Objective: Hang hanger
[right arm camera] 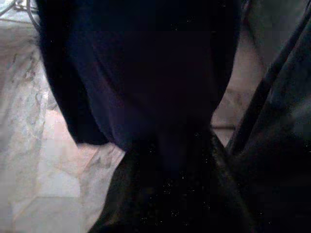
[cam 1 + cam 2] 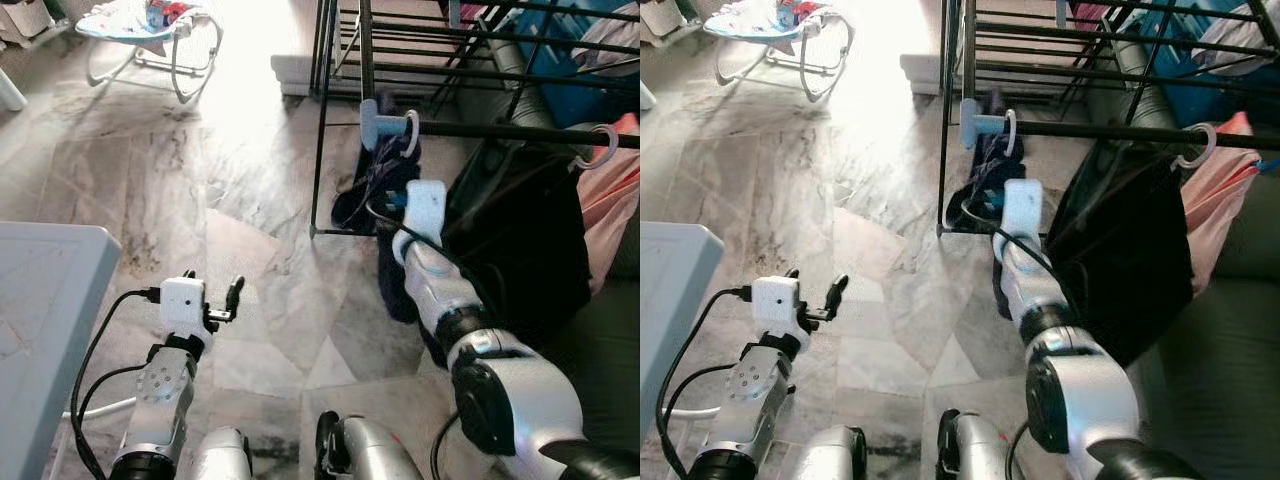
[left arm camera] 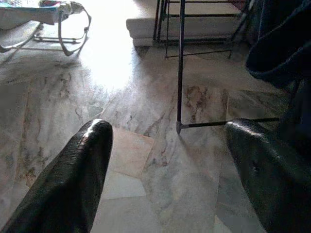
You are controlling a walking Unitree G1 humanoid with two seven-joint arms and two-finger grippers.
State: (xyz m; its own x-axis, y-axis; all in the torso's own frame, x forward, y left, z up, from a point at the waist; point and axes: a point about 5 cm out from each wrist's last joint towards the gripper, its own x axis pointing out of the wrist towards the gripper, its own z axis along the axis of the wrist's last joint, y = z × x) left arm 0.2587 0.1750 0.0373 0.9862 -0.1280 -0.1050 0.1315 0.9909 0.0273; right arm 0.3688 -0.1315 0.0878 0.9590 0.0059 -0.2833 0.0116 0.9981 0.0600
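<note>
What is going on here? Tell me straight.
The robot stands at a black drying rack, working on hanging a hanger. Its right gripper is raised to the dark garment that hangs from a light blue hanger, whose hook is already over the rail. The right wrist view shows mostly dark cloth up close, so the grip cannot be judged. The left gripper hangs low over the marble floor, jaws open and holding nothing.

Sunlit marble floor [image 2: 250, 200], baby bouncer [image 2: 150, 30]
</note>
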